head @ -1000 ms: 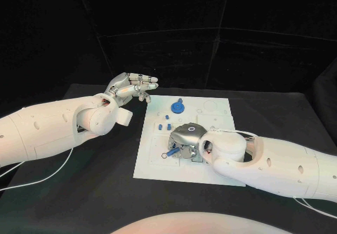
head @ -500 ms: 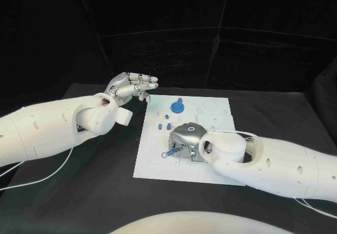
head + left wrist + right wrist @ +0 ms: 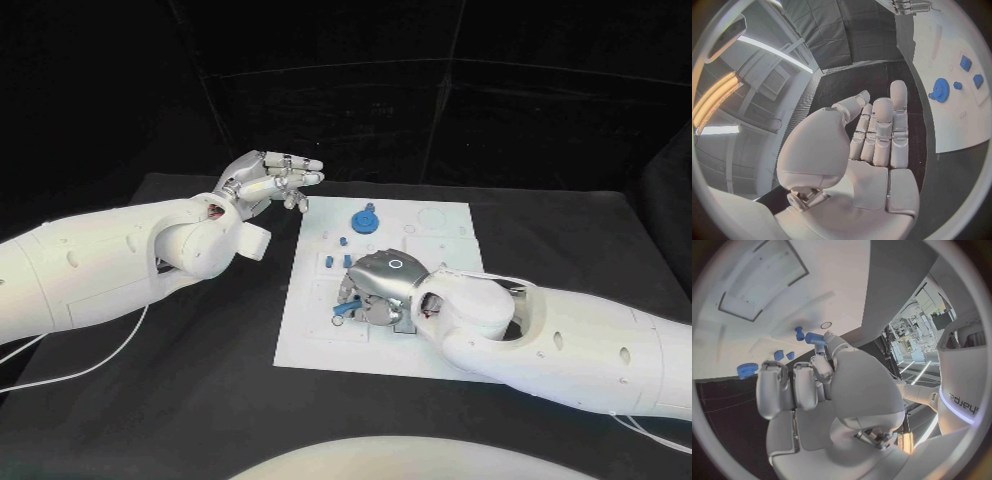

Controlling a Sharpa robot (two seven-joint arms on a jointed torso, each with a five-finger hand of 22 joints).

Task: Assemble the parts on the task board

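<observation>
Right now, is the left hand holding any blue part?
No, the left hand hovers empty beside the task board, fingers curled on nothing.

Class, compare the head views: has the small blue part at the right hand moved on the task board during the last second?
Yes. The blue part held by the right hand has come up off the task board and tilted, slightly towards the board's far edge.

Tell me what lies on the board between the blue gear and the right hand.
In the head view, a few small blue parts lie on the task board between the blue gear and the right hand.
</observation>
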